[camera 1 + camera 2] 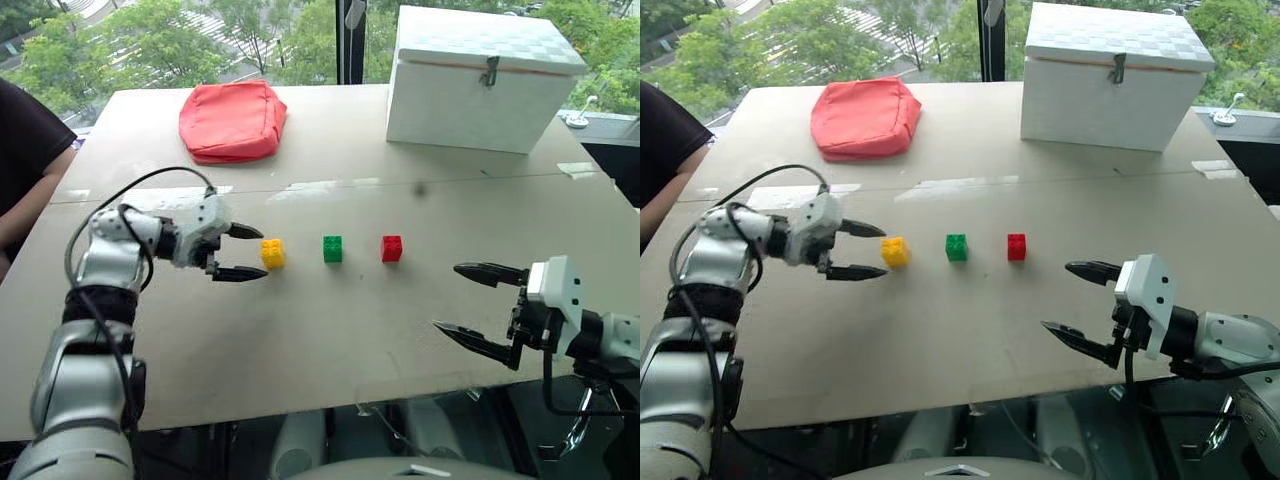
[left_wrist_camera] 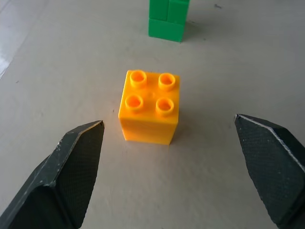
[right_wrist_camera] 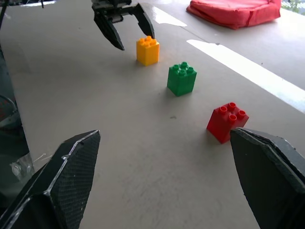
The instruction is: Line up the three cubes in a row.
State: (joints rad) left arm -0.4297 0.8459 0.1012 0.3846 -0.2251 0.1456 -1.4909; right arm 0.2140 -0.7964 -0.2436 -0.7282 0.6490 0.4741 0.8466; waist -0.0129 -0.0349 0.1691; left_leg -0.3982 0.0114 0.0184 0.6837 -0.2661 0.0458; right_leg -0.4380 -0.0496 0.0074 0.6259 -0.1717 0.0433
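Yellow cube (image 1: 272, 253), green cube (image 1: 332, 249), red cube (image 1: 391, 248): three on the bench (image 1: 330, 340).
Left gripper (image 1: 240, 252) gapes beside yellow; right gripper (image 1: 478, 305) open, lower right; red cushion (image 1: 232, 120), white box (image 1: 480, 80) behind.

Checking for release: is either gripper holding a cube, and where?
Nothing is held. Left gripper open beside the small yellow studded plastic cube; right gripper open.
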